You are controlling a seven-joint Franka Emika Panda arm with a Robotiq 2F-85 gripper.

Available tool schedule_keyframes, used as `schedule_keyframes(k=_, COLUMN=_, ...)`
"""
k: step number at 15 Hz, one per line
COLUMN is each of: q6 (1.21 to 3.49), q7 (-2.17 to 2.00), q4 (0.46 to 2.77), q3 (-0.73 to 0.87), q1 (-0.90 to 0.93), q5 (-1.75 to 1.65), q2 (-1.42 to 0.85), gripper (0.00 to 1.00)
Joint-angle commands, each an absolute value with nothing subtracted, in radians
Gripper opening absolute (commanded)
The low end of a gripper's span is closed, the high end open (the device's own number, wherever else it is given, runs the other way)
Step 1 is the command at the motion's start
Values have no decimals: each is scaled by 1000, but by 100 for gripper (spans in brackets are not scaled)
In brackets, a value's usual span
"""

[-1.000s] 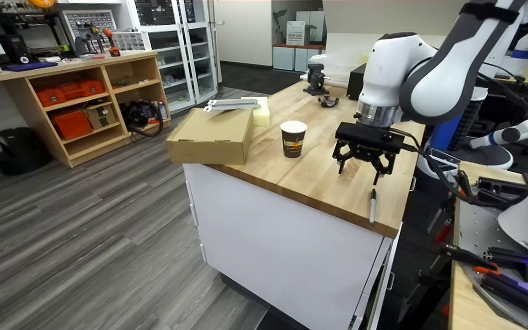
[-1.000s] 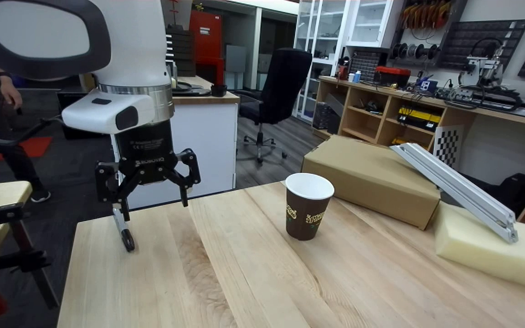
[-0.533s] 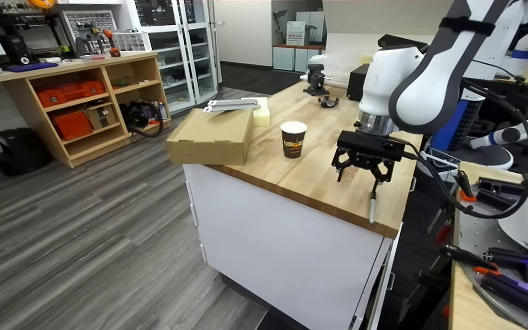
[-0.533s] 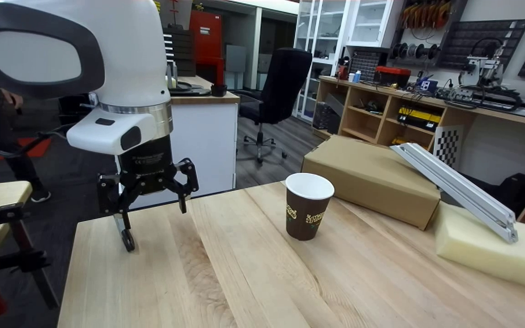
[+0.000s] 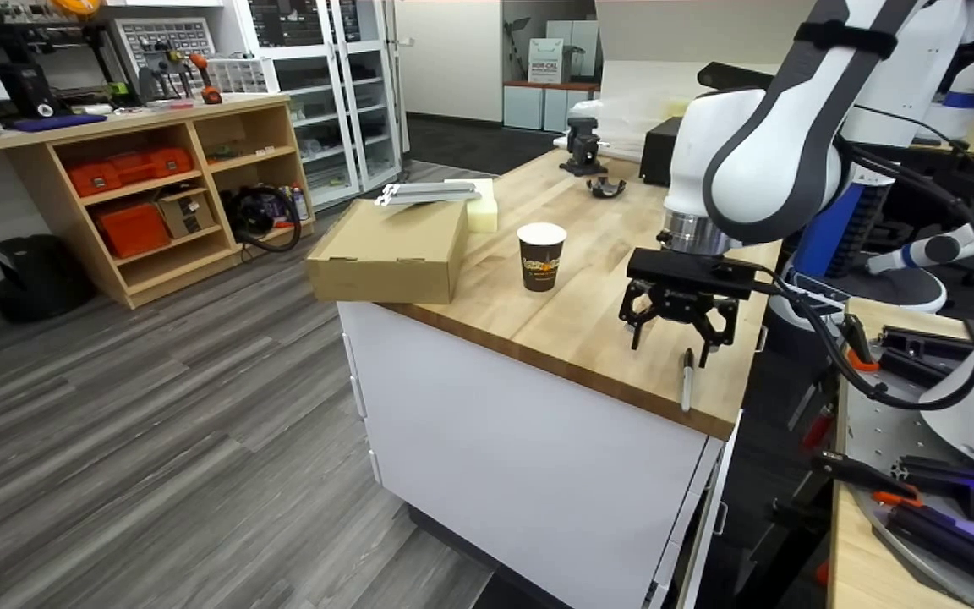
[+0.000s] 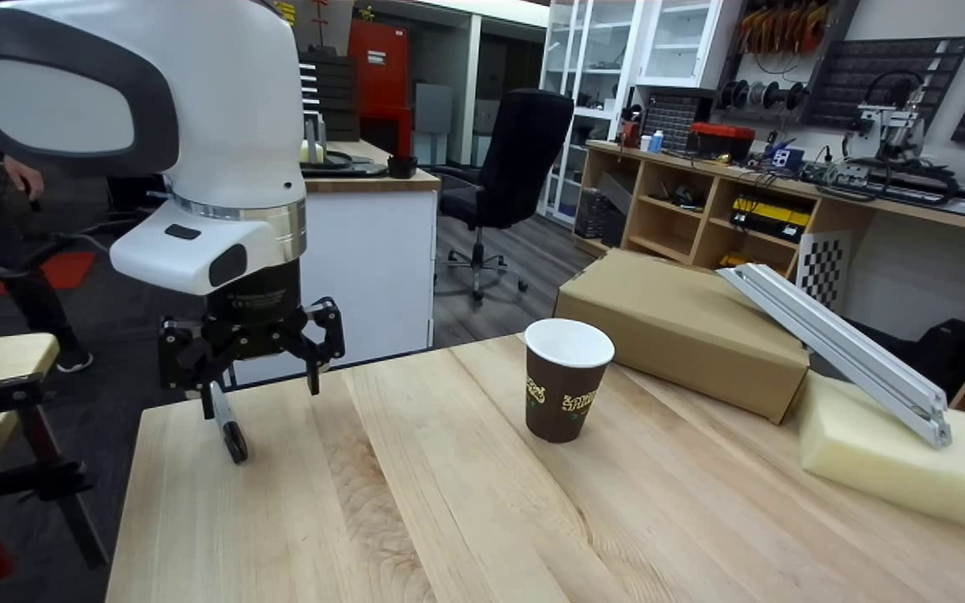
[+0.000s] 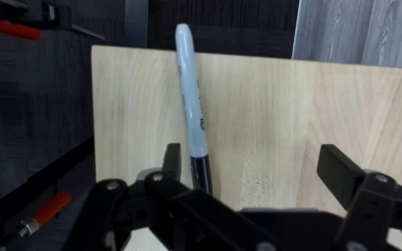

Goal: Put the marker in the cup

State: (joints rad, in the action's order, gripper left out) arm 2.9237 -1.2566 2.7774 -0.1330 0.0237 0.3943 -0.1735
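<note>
The marker (image 5: pixel 686 382), grey with a black cap, lies on the table near its corner. It also shows in an exterior view (image 6: pixel 231 429) and in the wrist view (image 7: pixel 192 101), where its grey end reaches past the table edge. My gripper (image 5: pixel 669 351) is open and empty above the table. In the wrist view the gripper (image 7: pixel 255 165) has the marker's capped end between its fingers, close to the left finger; the cap's tip is hidden behind the gripper. The cup (image 5: pixel 540 264), dark brown with white rim and inside, stands upright away from the gripper (image 6: pixel 261 400); it also shows in an exterior view (image 6: pixel 560 394).
A cardboard box (image 6: pixel 675 331) lies behind the cup, with a metal profile (image 6: pixel 834 352) leaning on it and on a yellow foam block (image 6: pixel 893 461). A black stand (image 5: pixel 583 148) and a curved black part (image 5: pixel 605 188) are farther along the table. The table edge (image 5: pixel 538 353) runs close to the marker.
My gripper has come down lower and shifted sideways, so that the marker's cap is now between the open fingers. The marker and the cup have not moved.
</note>
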Motion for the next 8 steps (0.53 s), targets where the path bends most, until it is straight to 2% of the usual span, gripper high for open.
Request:
schedule_keyframes(k=1, q6=2832, q7=-1240, q4=2776, q3=-112, q1=28, q5=437, q2=-153, gripper=100)
schedule_keyframes(k=4, q6=2820, q7=-1252, q4=2775, q3=-90, q1=35, q5=426, q2=-158, gripper=100)
schedule_keyframes(k=5, q6=2822, q7=-1255, q4=2776, q3=-82, q1=36, q5=421, q2=-160, gripper=75)
schedule_keyframes(k=6, q6=2823, q7=-1254, q4=2776, q3=-77, q1=35, q5=420, q2=-161, gripper=73)
schedule_keyframes(k=8, q6=2826, q7=-1248, q4=2776, q3=-73, q1=33, q5=426, q2=-162, gripper=59)
